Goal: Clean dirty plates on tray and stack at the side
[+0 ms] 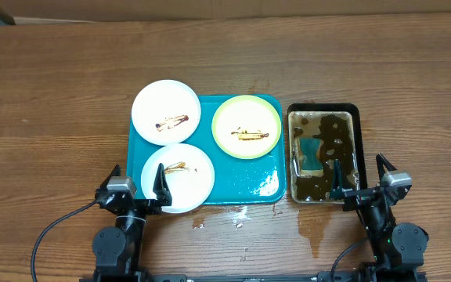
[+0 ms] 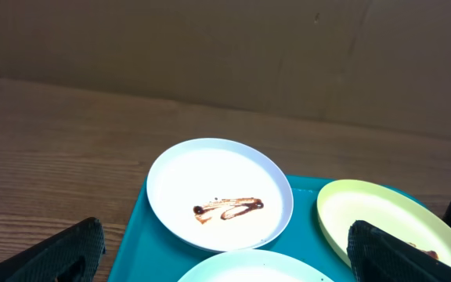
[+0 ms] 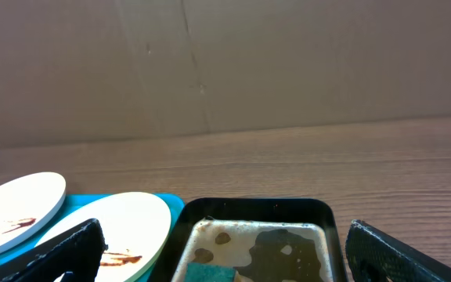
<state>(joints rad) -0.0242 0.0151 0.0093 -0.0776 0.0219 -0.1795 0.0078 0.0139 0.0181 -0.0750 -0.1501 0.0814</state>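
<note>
Three plates with brown sauce streaks lie on the teal tray (image 1: 216,186). A white plate (image 1: 166,110) sits at the tray's far left and shows in the left wrist view (image 2: 219,192). A second white plate (image 1: 178,177) sits at the near left, its rim at the bottom of the left wrist view (image 2: 249,266). The yellow-green plate (image 1: 246,126) is at the far right, also seen by the left wrist (image 2: 382,223) and the right wrist (image 3: 108,231). My left gripper (image 1: 137,184) is open and empty at the tray's near-left corner. My right gripper (image 1: 362,174) is open and empty at the pan's near end.
A black-rimmed pan (image 1: 324,153) of brown water stands right of the tray, with a blue-green sponge (image 1: 312,156) in it, also in the right wrist view (image 3: 210,273). Water drops lie on the wood table (image 1: 241,223) in front of the tray.
</note>
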